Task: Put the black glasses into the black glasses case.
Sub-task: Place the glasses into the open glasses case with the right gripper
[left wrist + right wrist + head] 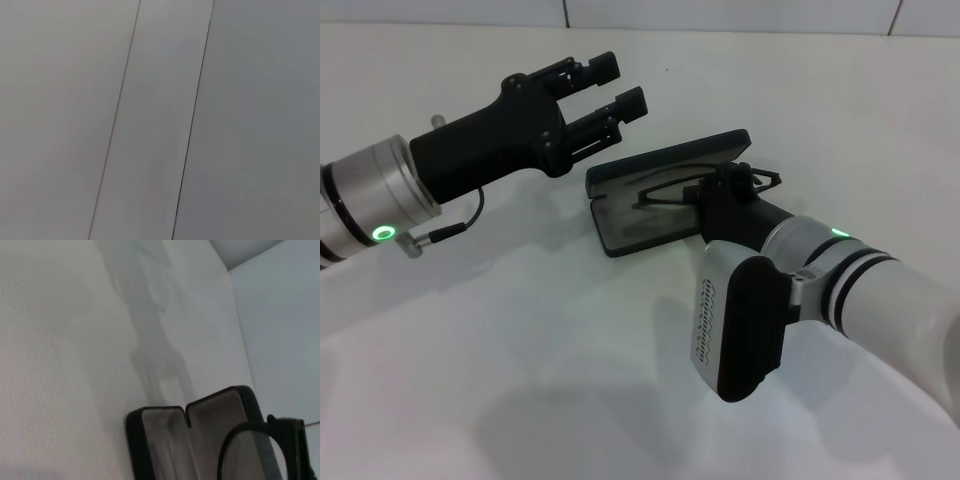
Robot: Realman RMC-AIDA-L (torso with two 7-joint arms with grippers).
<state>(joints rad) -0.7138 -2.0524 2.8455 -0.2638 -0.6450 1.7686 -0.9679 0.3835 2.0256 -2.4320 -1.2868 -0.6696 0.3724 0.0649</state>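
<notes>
The black glasses case (632,226) lies open on the white table, grey lining up, lid (670,160) tilted back. My right gripper (722,192) reaches in from the right, low over the case, shut on the black glasses (666,192). Their thin frame hangs over the lining and sticks out on both sides of the gripper. In the right wrist view a lens of the glasses (255,456) shows close in front of the open case (165,440). My left gripper (618,88) is open and empty, raised above and to the left of the case.
The white table (520,330) runs to a tiled wall at the back (720,12). The left wrist view shows only grey wall panels (150,120). My right forearm (880,300) crosses the table's front right.
</notes>
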